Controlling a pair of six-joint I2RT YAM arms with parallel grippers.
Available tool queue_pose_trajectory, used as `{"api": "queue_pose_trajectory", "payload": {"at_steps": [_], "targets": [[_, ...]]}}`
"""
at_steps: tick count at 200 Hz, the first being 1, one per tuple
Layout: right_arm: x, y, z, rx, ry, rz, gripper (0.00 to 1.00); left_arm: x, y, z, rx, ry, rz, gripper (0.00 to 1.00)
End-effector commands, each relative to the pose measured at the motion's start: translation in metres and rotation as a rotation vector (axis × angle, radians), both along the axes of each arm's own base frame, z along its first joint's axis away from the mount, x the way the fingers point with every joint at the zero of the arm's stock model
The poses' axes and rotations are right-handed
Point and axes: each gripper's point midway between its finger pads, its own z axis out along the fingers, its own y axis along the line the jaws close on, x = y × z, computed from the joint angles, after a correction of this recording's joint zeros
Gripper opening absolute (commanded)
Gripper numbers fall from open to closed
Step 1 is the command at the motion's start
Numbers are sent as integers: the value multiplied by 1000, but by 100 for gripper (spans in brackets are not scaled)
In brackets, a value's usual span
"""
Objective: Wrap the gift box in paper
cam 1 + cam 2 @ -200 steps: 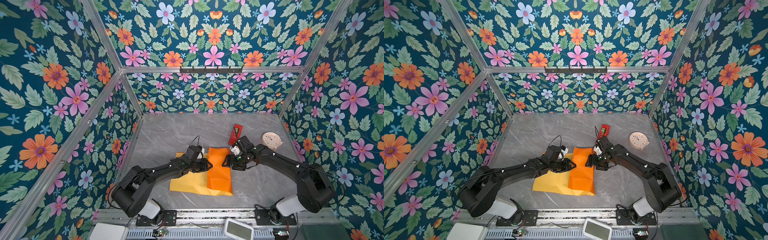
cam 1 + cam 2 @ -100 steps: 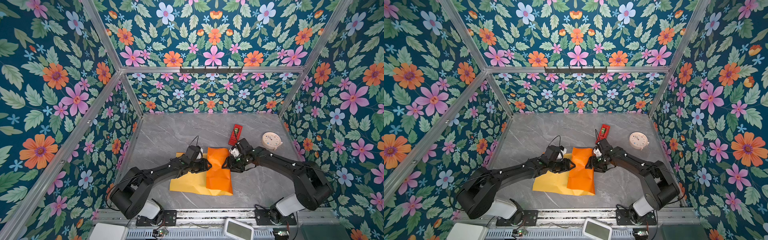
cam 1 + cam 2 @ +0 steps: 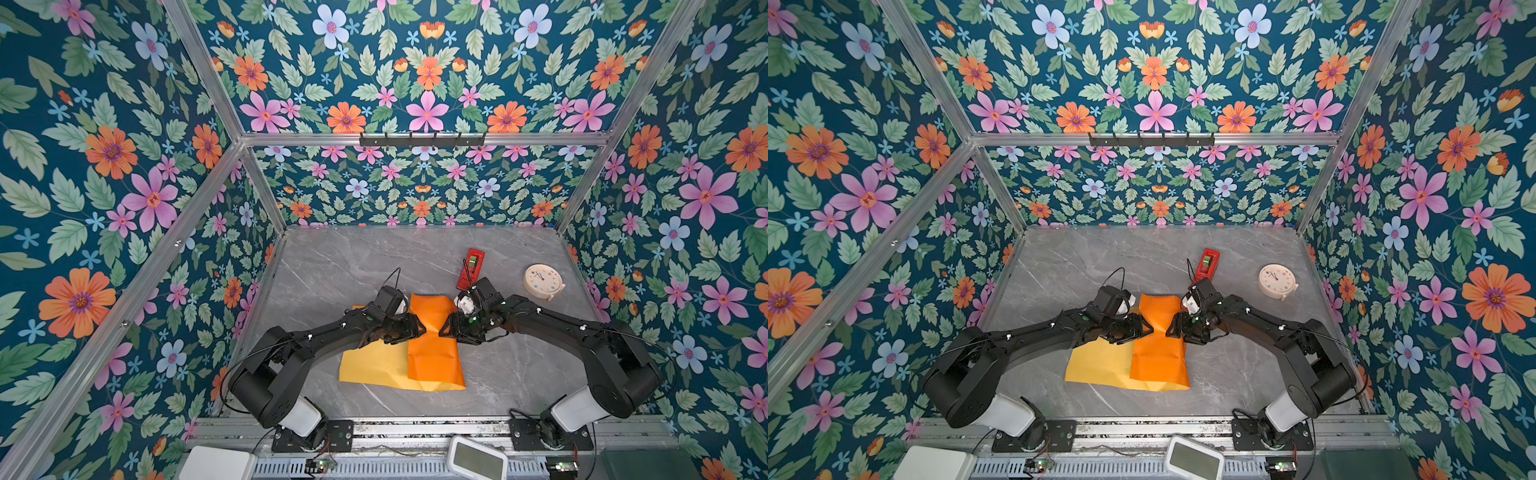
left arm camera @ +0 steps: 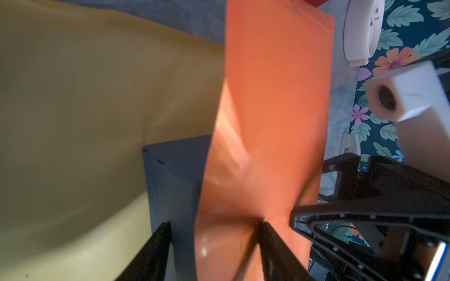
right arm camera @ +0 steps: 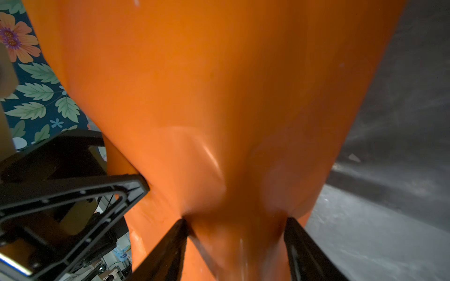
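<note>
Right gripper [image 3: 445, 331] has moved inward onto the orange flap of paper [image 3: 432, 359] | left gripper [image 3: 419, 330] half-open astride gift box [image 4: 175, 175] corner beneath flap | right jaws half-open, paper bunched between, hold unclear | fold-over underway

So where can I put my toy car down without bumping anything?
Bare grey marble table lies back-left, between the left wall and the narrow red tape dispenser, and front-right of the yellow-and-orange paper sheet. Crowded: the middle, where left gripper and right gripper work.
</note>
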Motion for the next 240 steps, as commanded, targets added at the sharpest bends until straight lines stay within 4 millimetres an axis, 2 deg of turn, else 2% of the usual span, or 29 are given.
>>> {"api": "queue_pose_trajectory", "payload": {"at_steps": [1, 22, 65, 97, 156, 191, 215, 240], "targets": [[-8, -27, -15, -163, 25, -29, 67, -11, 6, -13, 38, 37, -20, 46], [-4, -32, -7, -181, 4, -29, 72, -15, 13, -19, 59, 47, -6, 37], [2, -41, 8, -183, -23, -44, 77, -21, 21, -31, 74, 72, 18, 27], [1, -31, 10, -124, -7, -49, 78, -22, 24, -35, 84, 74, 24, 22], [2, -25, 18, -27, 6, -75, 88, -28, 34, -44, 111, 83, 43, 15], [3, -26, 5, -53, 27, -82, 88, -30, 34, -44, 102, 88, 45, 13], [0, -32, -5, -90, 40, -79, 87, -27, 28, -36, 67, 80, 47, 14], [-4, -39, -14, -132, 50, -67, 87, -22, 21, -27, 38, 67, 45, 20]]}}
